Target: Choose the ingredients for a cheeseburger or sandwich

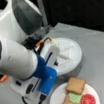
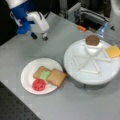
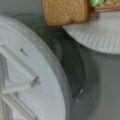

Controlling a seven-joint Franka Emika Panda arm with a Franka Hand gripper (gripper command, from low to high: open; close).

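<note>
My gripper [image 2: 38, 37] hangs over the bare grey desk [image 2: 62, 105] near a front view's top left, holding nothing and touching nothing; two dark fingertips [image 2: 45, 38] point down, and they stand fully open. In the wrist view my gripper does not show.

Nearest in a front view's bottom sits the paper plate [image 2: 26, 76] with the sandwich pieces. The tomato disc [image 2: 39, 85] lies at the plate's front edge. Behind it one bread slice [image 2: 39, 72] carries the lettuce [image 2: 45, 74], and a second bread slice [image 2: 57, 77] lies just beside, overlapping it toward the right. The wrist view shows that second slice's corner over the plate's ribbed rim.

Just beside the plate, to the right, stands the round white tray [image 2: 75, 53] with raised dividers that cross in the middle. At its far side the patty [image 2: 92, 40] rests on the rim, and the cheese [image 2: 113, 51] lies at the right edge, outside the dividers.

Beyond the tray an orange piece [image 2: 81, 28] lies on the desk.
</note>
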